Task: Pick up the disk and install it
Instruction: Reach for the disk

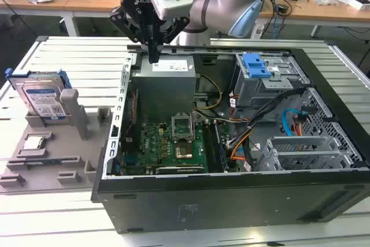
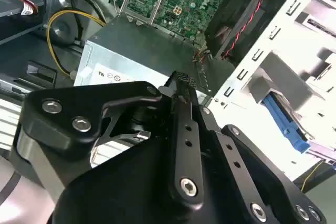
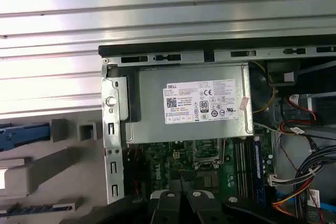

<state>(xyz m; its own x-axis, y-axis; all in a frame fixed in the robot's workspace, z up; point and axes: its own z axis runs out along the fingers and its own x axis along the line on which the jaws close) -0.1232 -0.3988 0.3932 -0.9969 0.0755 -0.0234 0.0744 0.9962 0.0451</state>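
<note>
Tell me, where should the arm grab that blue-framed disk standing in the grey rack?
Probably by its upper edge, coming from above. The disk stands on edge, leaning slightly, with its lower part seated in the grey rack, so only the top and upper faces are free.

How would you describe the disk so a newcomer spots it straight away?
Start from the open computer case; on the exterior view's left of it lies a grey fixture tray. The disk stands on edge at the tray's far end. It is the one silver slab with a blue-and-white label and blue bracket, taller than the flat parts near it.
</note>
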